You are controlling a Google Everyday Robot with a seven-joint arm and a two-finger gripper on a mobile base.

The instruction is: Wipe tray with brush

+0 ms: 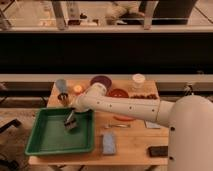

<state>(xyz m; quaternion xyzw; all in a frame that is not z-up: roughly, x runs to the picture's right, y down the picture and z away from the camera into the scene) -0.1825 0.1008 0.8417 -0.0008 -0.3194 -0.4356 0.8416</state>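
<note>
the gripper (pixel 70 119) hangs at the end of the white arm (pixel 117 106), inside the green tray (pixel 46 137) and in its far right part as the camera sees it. the brush (pixel 70 127) shows as a dark block directly under the pincer and right against it, low over the tray floor. i cannot tell whether the pincer is clenched on the brush or only set on top of it, nor whether the bristles touch the floor.

the relation that matters is where the unwiped floor lies. nearly all the bare green surface spreads away from the pincer toward the view's left and toward the camera. only a narrow strip separates it from the far rim behind and the right wall beside it. the tray's long axis runs across the view, so a stroke along it would go leftward from the pincer, with the near left corner the farthest point to reach.

my judgement: the wiping is under way, and the next move calls for a drag away from the right wall, keeping the brush low and level.

beyond the pincer, past the far rim, stand a blue cup (pixel 61 85) and a metal cup (pixel 63 98). a blue sponge (pixel 108 143) lies outside the tray, to the right of the pincer and nearer the camera.
</note>
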